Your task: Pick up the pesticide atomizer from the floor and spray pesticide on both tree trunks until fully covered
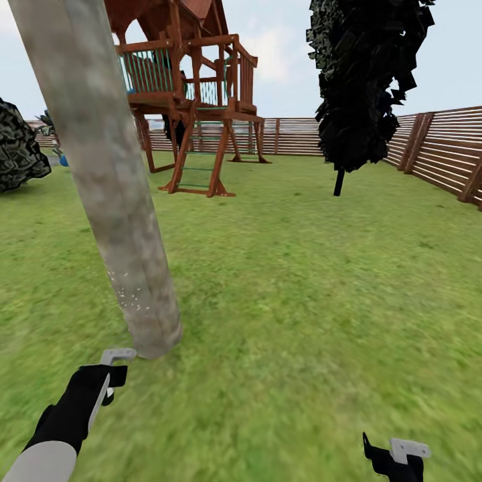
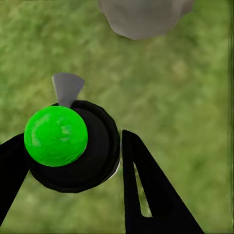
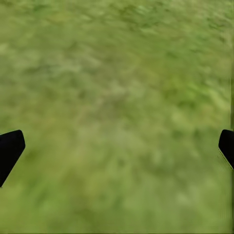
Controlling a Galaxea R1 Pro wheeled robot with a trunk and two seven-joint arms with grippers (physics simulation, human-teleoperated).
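Left gripper [image 2: 73, 161] jaws clamped on atomizer [image 2: 56, 136] beside speckled tree trunk [image 1: 114, 201]; right gripper [image 3: 117, 146] jaws wide, empty; advise sweeping nozzle upward.

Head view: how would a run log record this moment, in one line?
left gripper: holding atomizer | tree trunk: few pale specks | right gripper: open over grass

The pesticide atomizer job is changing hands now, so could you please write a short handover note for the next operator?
Left gripper: shut on the black atomizer with the green round cap, its grey nozzle aimed at the base of the near tree.
Right gripper: open, empty, over grass.
Thick grey-tan mottled tree trunk: close ahead on the left, with a few pale specks low down only.
Second dark-leaved tree: far right, by the brown slat fence.
Left to do: cover this trunk fully, then spray the other tree.
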